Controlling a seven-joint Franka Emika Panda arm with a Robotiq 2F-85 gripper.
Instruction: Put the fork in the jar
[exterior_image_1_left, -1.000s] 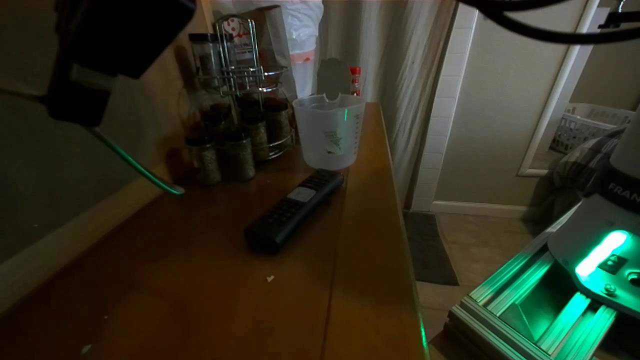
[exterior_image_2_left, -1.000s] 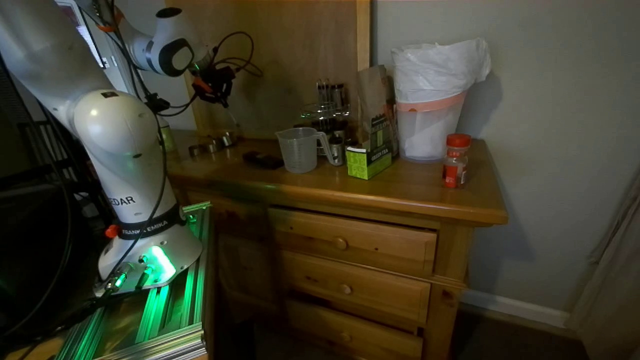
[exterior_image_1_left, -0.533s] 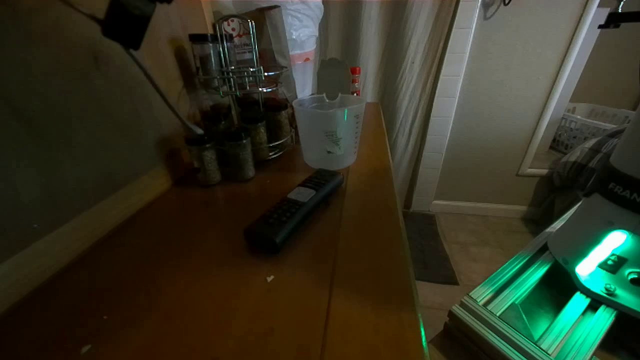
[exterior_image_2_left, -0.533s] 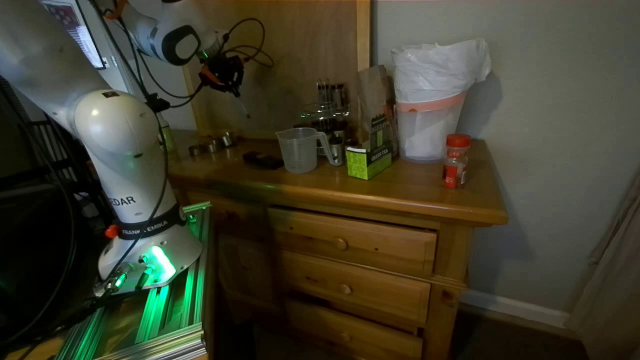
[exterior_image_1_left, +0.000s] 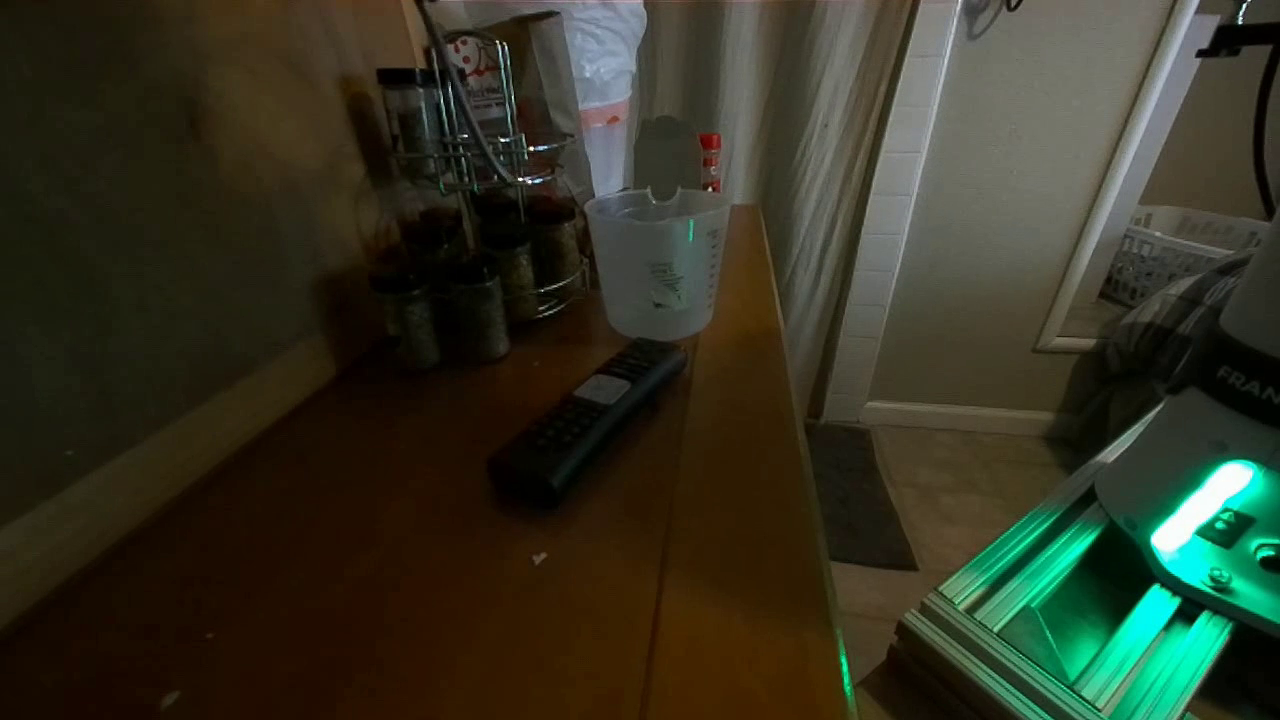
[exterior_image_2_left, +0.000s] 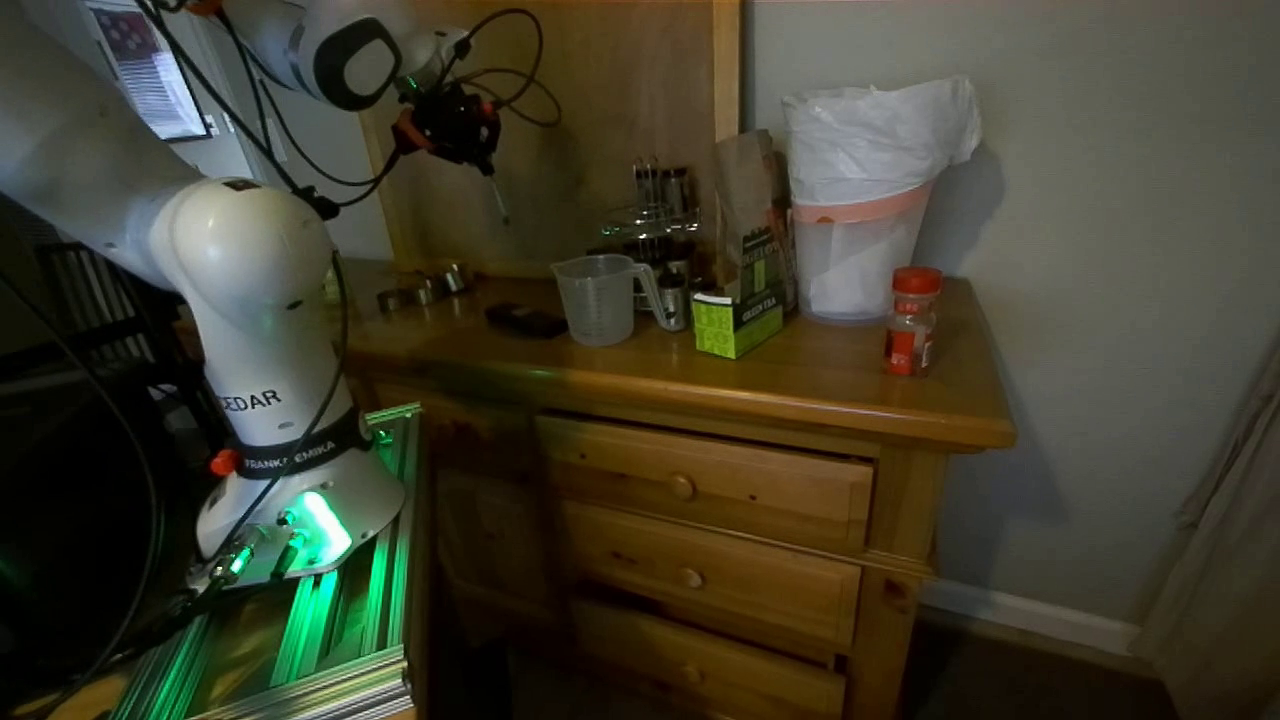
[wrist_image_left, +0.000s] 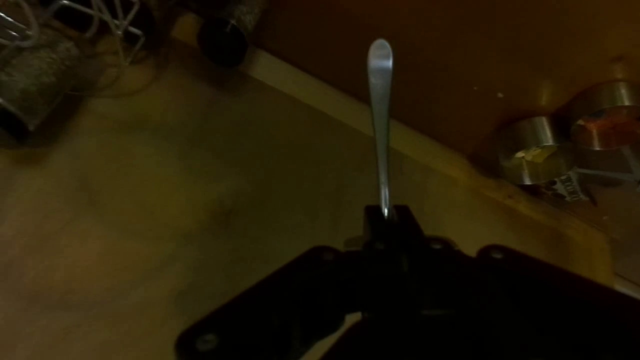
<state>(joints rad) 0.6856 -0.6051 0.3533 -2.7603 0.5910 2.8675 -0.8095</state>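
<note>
Fork (wrist_image_left: 380, 95) hangs handle-down, aslant above the bench (exterior_image_2_left: 820, 385), its tines hidden, held tight by the pincer (wrist_image_left: 387, 212) and apart from the measuring jug (exterior_image_2_left: 599, 305), likely the jar. Best bring it high over the jug, tip it upright, lower it well inside, then let go.

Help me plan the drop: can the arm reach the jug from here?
Likely yes: the gripper, holding the utensil, hangs higher than the jug, whose top is open, and nothing shows between them; the spice rack stands nearby.

Fingers (wrist_image_left: 373, 225) and fork (wrist_image_left: 380, 100) risen slightly, shifted closer to spice rack (exterior_image_2_left: 650, 226).
</note>
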